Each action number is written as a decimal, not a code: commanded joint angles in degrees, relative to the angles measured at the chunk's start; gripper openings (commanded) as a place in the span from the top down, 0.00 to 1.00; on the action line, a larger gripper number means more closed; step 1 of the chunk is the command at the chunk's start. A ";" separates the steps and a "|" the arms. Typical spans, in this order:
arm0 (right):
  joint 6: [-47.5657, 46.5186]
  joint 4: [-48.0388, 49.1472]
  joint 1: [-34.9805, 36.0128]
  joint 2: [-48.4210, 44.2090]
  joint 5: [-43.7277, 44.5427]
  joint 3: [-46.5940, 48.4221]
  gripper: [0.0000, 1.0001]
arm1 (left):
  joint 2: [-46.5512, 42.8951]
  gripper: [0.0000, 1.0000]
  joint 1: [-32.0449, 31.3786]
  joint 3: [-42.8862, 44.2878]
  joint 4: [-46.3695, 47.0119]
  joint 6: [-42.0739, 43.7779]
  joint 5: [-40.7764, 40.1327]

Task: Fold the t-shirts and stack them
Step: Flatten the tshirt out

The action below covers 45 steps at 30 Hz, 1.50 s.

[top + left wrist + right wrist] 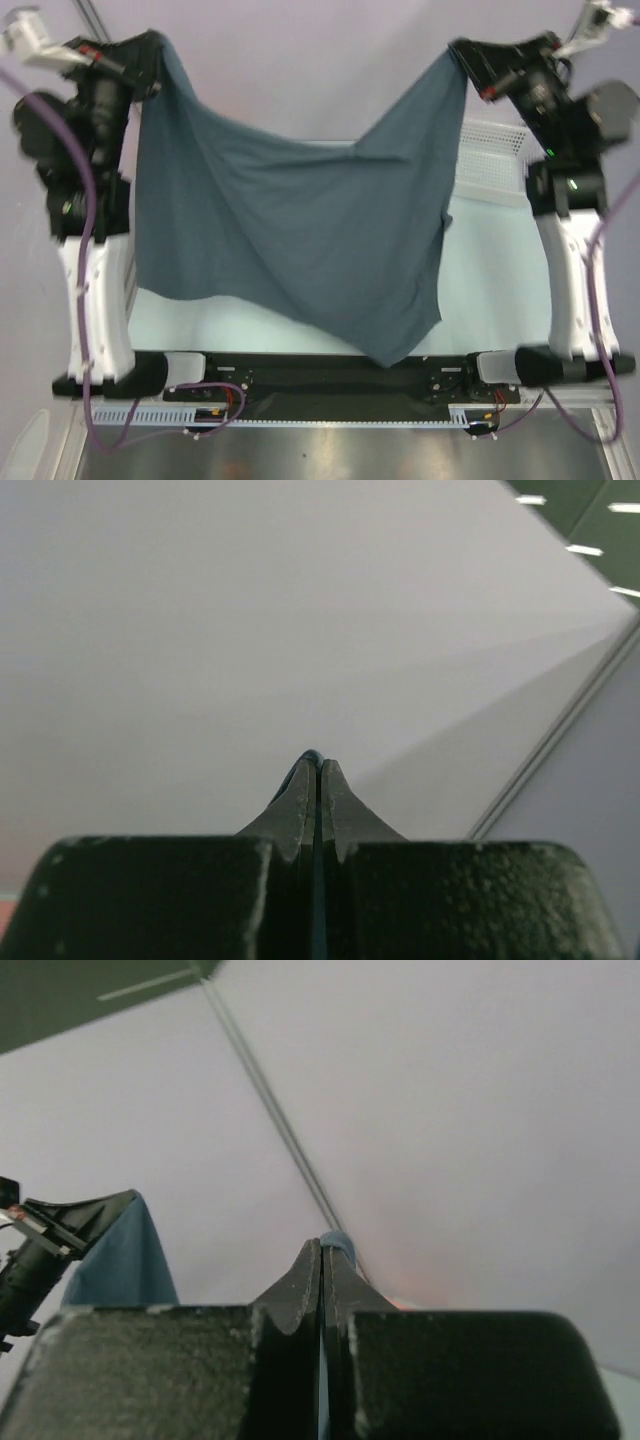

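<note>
A dark slate blue-grey t-shirt hangs spread in the air between both arms, sagging in the middle, its lowest corner near the table's front edge. My left gripper is shut on its upper left corner; in the left wrist view a sliver of blue cloth shows at the closed tips of that gripper. Raised at the upper right, my right gripper is shut on the other corner, and a bit of blue cloth pokes from its closed tips. The upper left corner of the t-shirt shows in the right wrist view. A bit of pink cloth shows in the wrist views.
A white mesh basket stands at the back right of the pale table, partly behind the shirt and the right arm. The arm bases and a black rail run along the near edge.
</note>
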 commanded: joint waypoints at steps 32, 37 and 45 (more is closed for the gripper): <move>11.16 -28.68 17.27 -26.98 1.04 -57.28 1.00 | -31.10 0.91 0.16 -75.08 -15.84 -15.39 -24.45; 19.06 -20.54 28.89 -26.02 -0.19 -70.06 1.00 | -28.40 0.07 -0.02 -79.27 -21.53 -17.08 -26.47; -2.95 -33.46 26.82 -9.69 -1.63 -57.80 0.44 | -11.25 0.00 -4.40 -58.36 -29.48 -2.16 -30.28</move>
